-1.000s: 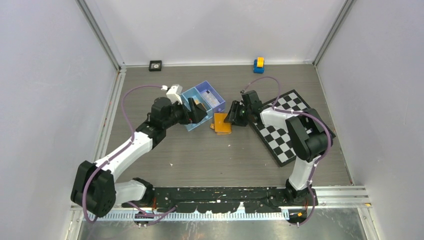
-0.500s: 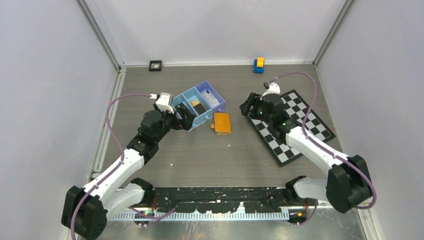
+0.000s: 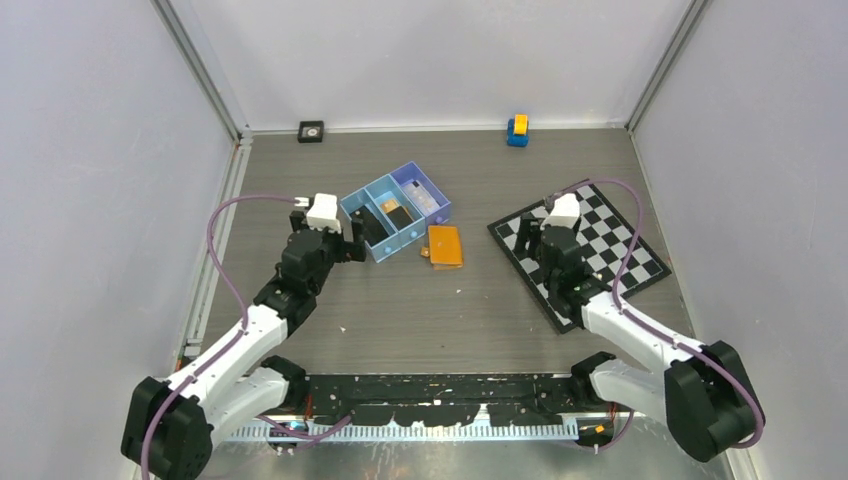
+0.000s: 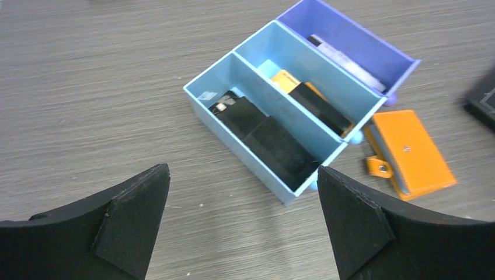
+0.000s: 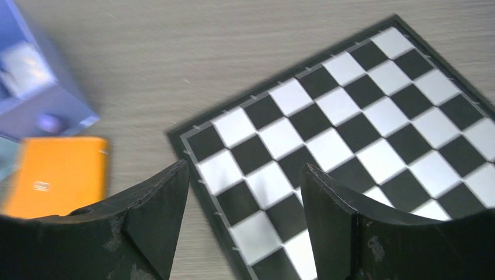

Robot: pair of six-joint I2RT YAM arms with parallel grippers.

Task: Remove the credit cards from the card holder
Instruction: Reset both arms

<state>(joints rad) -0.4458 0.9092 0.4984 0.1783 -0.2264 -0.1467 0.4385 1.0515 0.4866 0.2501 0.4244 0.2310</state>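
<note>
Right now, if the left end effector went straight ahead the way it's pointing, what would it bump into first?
Most likely the blue tray: its nearest light-blue compartment sits straight ahead of the open left end effector. Height is hard to judge, so it might pass over the rim.

card holder: blurred | tray: cut by left edge | chessboard: runs off right edge

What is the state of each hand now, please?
Left hand: open, holding nothing.
Right hand: open, holding nothing, above the chessboard.
</note>
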